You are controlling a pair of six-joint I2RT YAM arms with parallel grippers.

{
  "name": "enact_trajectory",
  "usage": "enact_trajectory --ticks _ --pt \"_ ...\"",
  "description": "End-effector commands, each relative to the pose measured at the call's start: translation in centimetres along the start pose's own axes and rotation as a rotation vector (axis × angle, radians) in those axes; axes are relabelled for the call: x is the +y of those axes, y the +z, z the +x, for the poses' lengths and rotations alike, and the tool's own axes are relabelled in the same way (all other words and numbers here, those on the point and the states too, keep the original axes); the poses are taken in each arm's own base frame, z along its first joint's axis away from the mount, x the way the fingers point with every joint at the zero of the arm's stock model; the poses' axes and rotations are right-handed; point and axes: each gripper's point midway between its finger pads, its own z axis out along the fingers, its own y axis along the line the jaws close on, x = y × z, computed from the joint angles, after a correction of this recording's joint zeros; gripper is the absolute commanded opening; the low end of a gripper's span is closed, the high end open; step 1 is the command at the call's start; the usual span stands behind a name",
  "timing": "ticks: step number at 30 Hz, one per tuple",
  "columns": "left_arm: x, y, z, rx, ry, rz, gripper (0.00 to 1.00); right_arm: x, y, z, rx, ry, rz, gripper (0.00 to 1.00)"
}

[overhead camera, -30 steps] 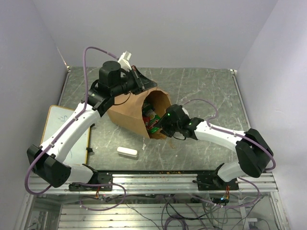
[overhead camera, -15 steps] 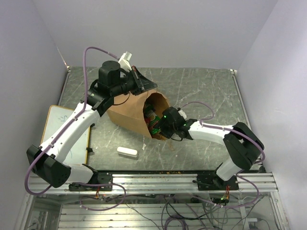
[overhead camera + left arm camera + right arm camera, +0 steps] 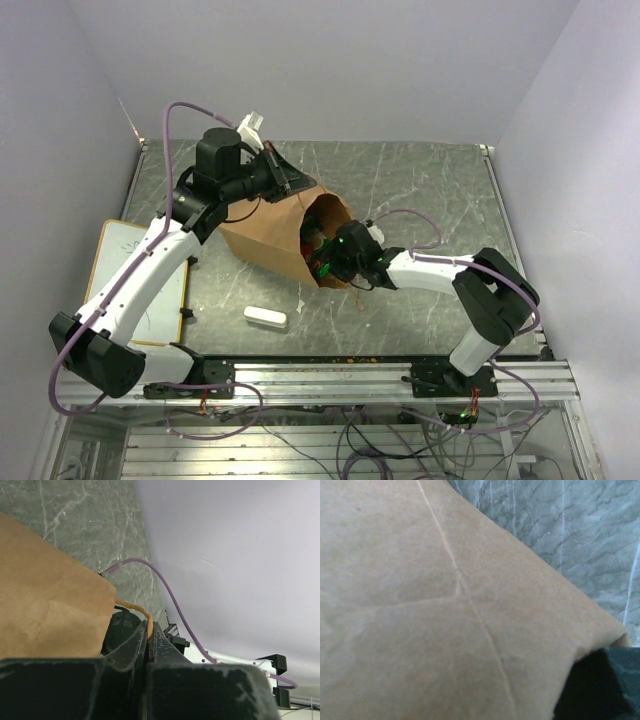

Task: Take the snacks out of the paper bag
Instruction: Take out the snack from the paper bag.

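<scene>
From above, the paper bag (image 3: 262,232) lies on its side on the grey tabletop (image 3: 430,190), left of the middle. Its base points toward the left edge and its open mouth toward the right edge. The left gripper (image 3: 284,181) sits at the far rim of that mouth. Only the left wrist camera shows the grip itself: the two fingers (image 3: 131,641) are pressed together on the thin twisted handle (image 3: 145,616), with the bag's brown wall just to the left. The right gripper (image 3: 330,262) reaches into the mouth from the right, beside a glint of green and red that is the snacks (image 3: 314,262), which are inside the bag. Their number and lettering cannot be made out. The right fingertips are hidden by the paper in the overhead view. The right wrist view is filled with creased brown paper, a strip of tabletop and a dark blur in the bottom corner, so whether that gripper is spread or pinched cannot be told. A small white block (image 3: 266,317) lies near the near edge, and a white board (image 3: 168,298) lies along the left edge, partly under the left arm.
</scene>
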Motion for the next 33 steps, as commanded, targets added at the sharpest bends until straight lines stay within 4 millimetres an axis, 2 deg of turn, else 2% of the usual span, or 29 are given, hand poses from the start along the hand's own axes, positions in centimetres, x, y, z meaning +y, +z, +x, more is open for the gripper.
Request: enact_trajectory --ticks 1,5,8,11,13,19,21,23,28,33 --pt "-1.5 -2.0 -1.2 -0.014 0.021 0.032 0.07 1.9 0.5 -1.6 -0.063 -0.013 -0.055 0.50" --pt "-0.2 -2.2 -1.4 0.011 0.008 -0.021 0.07 2.9 0.4 -2.1 -0.078 -0.066 -0.081 0.43" --pt "0.8 -2.3 -1.2 0.029 0.000 -0.065 0.07 3.8 0.0 -2.8 -0.089 -0.090 -0.124 0.26" --pt "0.3 -2.8 -1.7 -0.005 0.018 -0.052 0.07 4.9 -0.5 -3.6 -0.089 -0.144 -0.131 0.11" --pt "0.0 -3.3 -2.2 -0.037 0.033 -0.046 0.07 6.2 -1.3 -4.1 -0.092 -0.197 -0.154 0.01" --pt "0.4 -4.9 -3.1 -0.119 0.086 -0.082 0.07 10.8 -4.1 -5.9 -0.131 -0.307 -0.215 0.00" --pt "0.4 -5.8 -3.6 -0.166 0.104 -0.099 0.07 13.0 -5.2 -6.3 -0.135 -0.340 -0.265 0.00" --pt "0.7 -6.1 -4.0 -0.195 0.107 -0.114 0.07 14.2 -5.8 -6.2 -0.118 -0.363 -0.286 0.00" --pt "0.8 -5.5 -4.9 -0.210 0.114 -0.119 0.07 16.3 -7.5 -6.3 -0.099 -0.411 -0.324 0.00" --pt "0.3 -5.0 -5.7 -0.220 0.125 -0.112 0.07 18.6 -10.0 -6.7 -0.103 -0.439 -0.382 0.00"
